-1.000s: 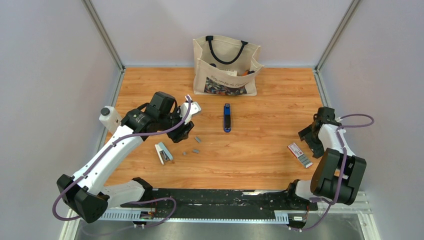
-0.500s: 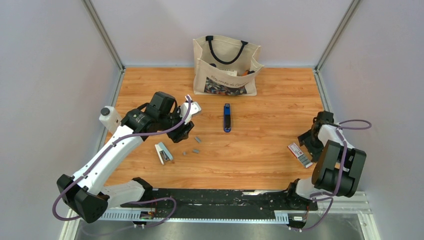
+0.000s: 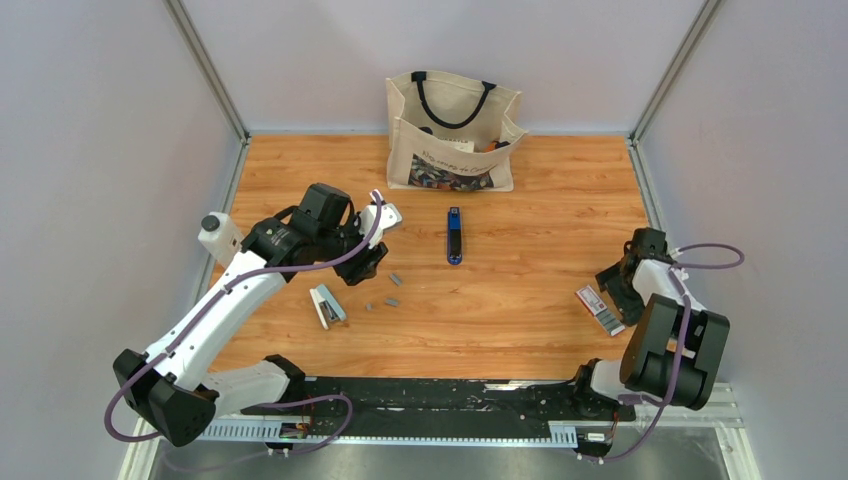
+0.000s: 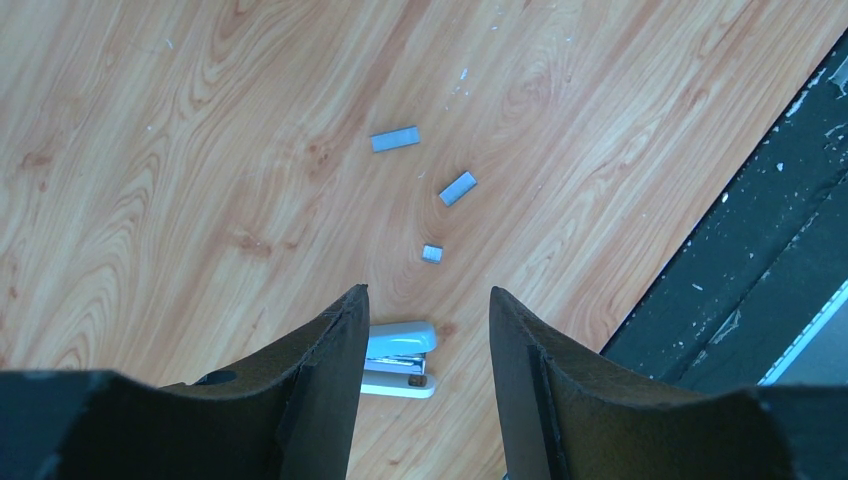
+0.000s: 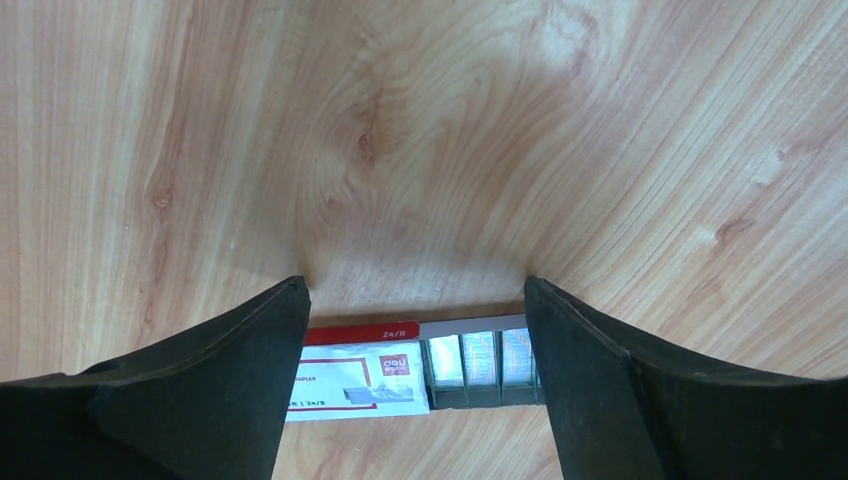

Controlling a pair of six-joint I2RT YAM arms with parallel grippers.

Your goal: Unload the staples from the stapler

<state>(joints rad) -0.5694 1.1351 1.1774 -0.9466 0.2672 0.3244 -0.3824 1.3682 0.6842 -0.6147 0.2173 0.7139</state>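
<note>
The left arm (image 3: pixel 215 310) reaches from the near left corner out over the table (image 3: pixel 520 320) with its wrist bent down. The left gripper (image 3: pixel 365 262) hangs above the wood, jaws partly apart with nothing between them. Just below it lie a small white stapler (image 3: pixel 326 305) and three loose staples (image 3: pixel 393 300). The blue stapler (image 3: pixel 455 236) lies mid-table toward the far edge, in front of a tote bag (image 3: pixel 455 135) and apart from both grippers. The right arm (image 3: pixel 670 340) is folded tight by the right edge. The right gripper (image 3: pixel 612 285) points down, jaws wide and empty, over a red-and-white box (image 3: pixel 591 298).
</note>
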